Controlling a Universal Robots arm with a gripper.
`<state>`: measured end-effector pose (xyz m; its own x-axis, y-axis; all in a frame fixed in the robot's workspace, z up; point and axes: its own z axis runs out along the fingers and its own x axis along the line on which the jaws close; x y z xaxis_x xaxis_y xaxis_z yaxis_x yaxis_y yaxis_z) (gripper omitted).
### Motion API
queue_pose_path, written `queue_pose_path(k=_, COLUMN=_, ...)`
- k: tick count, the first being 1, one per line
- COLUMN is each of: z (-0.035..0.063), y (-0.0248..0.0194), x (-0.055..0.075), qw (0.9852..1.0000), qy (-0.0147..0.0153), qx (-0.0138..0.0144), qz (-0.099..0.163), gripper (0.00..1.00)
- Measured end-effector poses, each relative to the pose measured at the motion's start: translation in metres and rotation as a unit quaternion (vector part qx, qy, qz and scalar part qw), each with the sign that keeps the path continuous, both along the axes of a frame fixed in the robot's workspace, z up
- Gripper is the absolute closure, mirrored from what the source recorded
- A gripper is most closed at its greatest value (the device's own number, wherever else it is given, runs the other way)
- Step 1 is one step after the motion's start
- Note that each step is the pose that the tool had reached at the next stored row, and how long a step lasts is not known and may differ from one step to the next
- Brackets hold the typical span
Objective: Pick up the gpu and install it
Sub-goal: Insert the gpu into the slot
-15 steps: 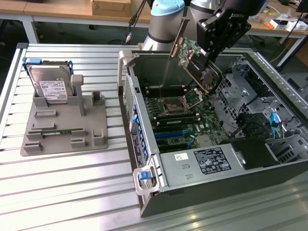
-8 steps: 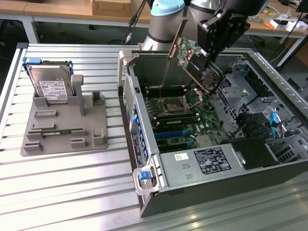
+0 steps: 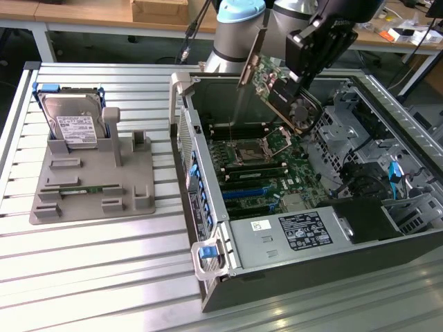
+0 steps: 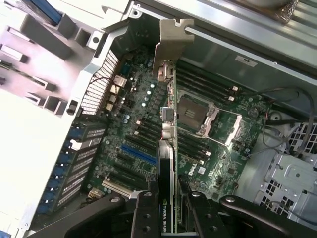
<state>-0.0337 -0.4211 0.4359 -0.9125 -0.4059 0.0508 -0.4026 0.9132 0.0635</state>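
Observation:
My gripper (image 3: 296, 93) is shut on the gpu (image 3: 266, 81), a slim card held tilted in the air over the open computer case (image 3: 208, 207). The card's silver bracket (image 3: 252, 52) points up and toward the exterior view's left. In the wrist view the gpu (image 4: 168, 148) appears edge-on between my fingers (image 4: 144, 213), with its bracket (image 4: 169, 44) at the far end. It hangs above the motherboard (image 4: 133, 124), clear of the slots. A blue expansion slot (image 4: 138, 154) lies just beside the card's line.
A grey fixture (image 3: 90, 187) on the slatted table holds a silver hard drive (image 3: 73, 126) upright and a thin green memory stick (image 3: 83, 188). The CPU socket (image 3: 257, 149) stands open. Drive cages and cables (image 3: 374, 159) fill the case toward the exterior view's right.

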Motion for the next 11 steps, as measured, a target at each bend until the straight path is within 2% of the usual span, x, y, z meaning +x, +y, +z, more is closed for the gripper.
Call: queue_pose_path(k=11, z=-0.0001, y=0.0, x=0.0, qw=0.999, qy=0.0, qx=0.0, qz=0.044, gripper=0.74)
